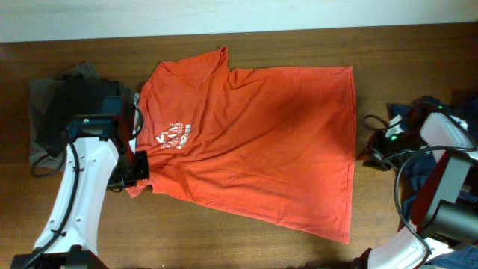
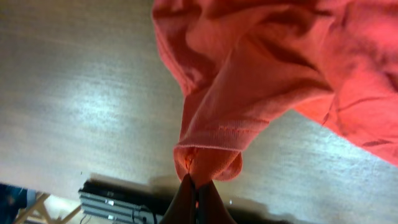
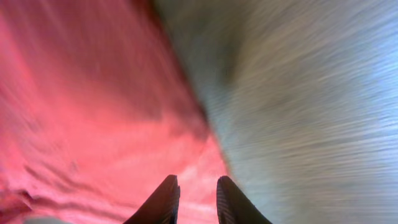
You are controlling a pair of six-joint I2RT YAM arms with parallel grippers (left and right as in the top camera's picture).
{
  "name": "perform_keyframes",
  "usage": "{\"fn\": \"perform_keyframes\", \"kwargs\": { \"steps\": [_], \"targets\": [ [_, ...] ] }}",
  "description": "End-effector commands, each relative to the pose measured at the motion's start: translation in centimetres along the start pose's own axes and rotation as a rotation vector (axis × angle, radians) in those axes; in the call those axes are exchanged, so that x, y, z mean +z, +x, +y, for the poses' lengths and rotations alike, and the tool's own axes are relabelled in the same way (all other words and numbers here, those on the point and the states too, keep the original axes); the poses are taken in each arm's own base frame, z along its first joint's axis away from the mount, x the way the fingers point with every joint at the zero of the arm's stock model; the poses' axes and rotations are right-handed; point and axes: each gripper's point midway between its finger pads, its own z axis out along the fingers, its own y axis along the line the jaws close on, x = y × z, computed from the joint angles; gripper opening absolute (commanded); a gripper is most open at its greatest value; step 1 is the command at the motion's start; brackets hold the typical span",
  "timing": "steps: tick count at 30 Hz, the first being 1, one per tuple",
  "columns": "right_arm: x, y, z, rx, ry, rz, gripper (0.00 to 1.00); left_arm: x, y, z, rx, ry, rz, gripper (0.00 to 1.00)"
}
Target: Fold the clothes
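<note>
While I watch remotely, the wooden table (image 1: 246,250) carries the orange-red T-shirt (image 1: 254,142) spread across its middle, lettering up | grey and black clothes (image 1: 56,112) heaped at the shirt's left | navy garment (image 1: 420,161) far right | left gripper (image 2: 196,182) pinched tight on the shirt's sleeve hem | right gripper (image 3: 196,186) jaws narrowly apart above the shirt's edge, holding nothing

Brown wooden table (image 1: 224,245) below a pale wall (image 1: 224,15).
</note>
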Motion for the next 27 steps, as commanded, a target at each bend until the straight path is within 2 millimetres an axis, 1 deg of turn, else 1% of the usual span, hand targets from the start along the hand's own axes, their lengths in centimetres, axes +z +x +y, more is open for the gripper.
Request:
{"fn": "perform_keyframes", "kwargs": {
  "steps": [1,4,6,7,8,9,10,12,14,15,16,17,18,19,20,21,24,27],
  "targets": [
    [1.0,3.0,0.6,-0.062,0.02,0.083,0.26,-0.2,-0.2,0.6,-0.007,-0.019,-0.011,0.0],
    [0.7,4.3,0.3,-0.057,0.02,0.132,0.34,-0.2,-0.9,0.5,-0.011,-0.014,-0.035,0.0],
    [-0.1,5.5,0.4,-0.056,0.024,0.157,0.36,-0.2,-1.1,0.5,-0.013,-0.012,-0.047,0.0],
    [-0.5,5.8,0.5,-0.057,0.023,0.155,0.36,-0.2,-1.2,0.5,-0.014,-0.012,-0.051,0.0],
    [-1.9,6.2,1.1,-0.075,0.019,0.114,0.37,-0.2,-1.4,0.4,-0.017,-0.006,-0.059,0.0],
    [-2.5,6.2,1.3,-0.079,0.016,0.091,0.38,-0.2,-1.6,0.2,-0.02,0.002,-0.065,0.0],
    [-3.8,6.4,1.8,-0.095,0.01,0.036,0.39,-0.2,-1.7,-0.1,-0.021,0.02,-0.07,0.0],
    [-5.7,6.9,2.2,-0.085,0.02,-0.041,0.43,-0.3,-2.0,-0.5,-0.023,0.04,-0.081,0.0],
    [-7.3,7.6,2.0,-0.067,0.044,-0.116,0.47,-0.3,-2.2,-0.6,-0.03,0.05,-0.086,0.0],
    [-8.0,8.4,1.5,-0.027,0.071,-0.156,0.51,-0.3,-2.2,-0.7,-0.045,0.051,-0.086,0.0],
    [-8.1,8.7,1.4,-0.012,0.076,-0.164,0.53,-0.3,-2.2,-0.7,-0.045,0.057,-0.088,0.0],
    [-8.1,9.6,1.2,0.025,0.073,-0.17,0.56,-0.3,-2.3,-0.9,-0.045,0.063,-0.089,0.0],
    [-7.9,10.1,1.0,0.052,0.073,-0.165,0.59,-0.3,-2.3,-0.9,-0.045,0.067,-0.09,0.0],
    [-7.3,11.0,0.5,0.096,0.077,-0.139,0.59,-0.3,-2.3,-1.0,-0.045,0.069,-0.09,0.0],
    [-6.8,11.6,0.2,0.12,0.082,-0.119,0.59,-0.3,-2.3,-1.0,-0.045,0.069,-0.09,0.0],
    [-5.3,13.2,-0.6,0.187,0.093,-0.049,0.59,-0.3,-2.3,-1.0,-0.045,0.069,-0.09,0.0],
    [-2.4,15.9,-1.2,0.266,0.052,0.069,0.58,-0.3,-2.3,-1.0,-0.045,0.069,-0.09,0.0],
    [0.4,18.4,-2.7,0.326,0.066,0.152,0.55,-0.3,-2.5,-1.0,-0.046,0.07,-0.097,0.0]
  ]
}}
